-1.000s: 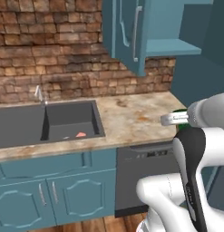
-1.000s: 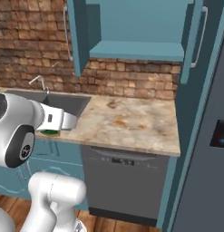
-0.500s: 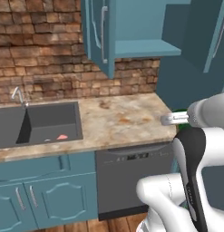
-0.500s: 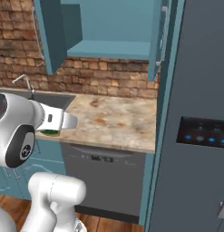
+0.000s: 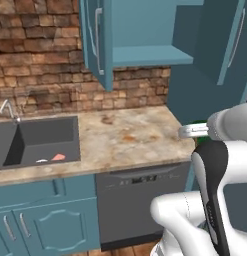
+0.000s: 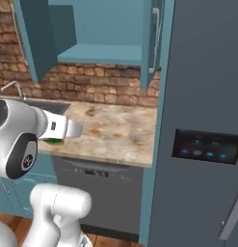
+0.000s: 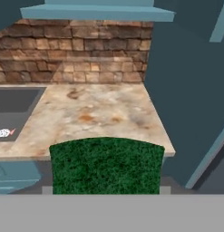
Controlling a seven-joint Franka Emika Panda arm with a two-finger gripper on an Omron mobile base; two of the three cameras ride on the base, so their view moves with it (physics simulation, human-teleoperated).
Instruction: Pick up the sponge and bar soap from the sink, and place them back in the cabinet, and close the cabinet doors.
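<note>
A: Where is the sponge (image 7: pixel 106 166) right now?

B: In the gripper (image 7: pixel 106 188) — the hand view shows its dark green top filling the space just ahead of the hand, and the jaws are closed on its sides. From the right base view a sliver of green (image 6: pixel 54 141) peeks out under the white hand, held in the air in front of the desk (image 6: pixel 115 135) edge rather than resting on it.

A: And the bar soap?

B: The bar soap (image 5: pixel 58 157) lies on the floor of the sink (image 5: pixel 45 135), near its front wall, with the white drain disc (image 5: pixel 41 161) just beside it. The faucet (image 5: pixel 9 111) stands at the back of the sink against the brick wall (image 5: pixel 40 65).

A: What about the cabinet?

B: The cabinet (image 5: pixel 145 30) hangs above the right part of the desk, and both cabinet doors (image 5: pixel 97 40) stand open — the left one swung out toward the camera, the right one (image 5: pixel 225 40) angled out on the far side. The teal shelf (image 5: pixel 150 56) inside is bare as far as I can see.

A: Anything else close by?

B: A dishwasher (image 5: pixel 140 200) sits under the desk, and in the right base view a tall grey fridge (image 6: pixel 202 120) stands just right of the desk.
</note>
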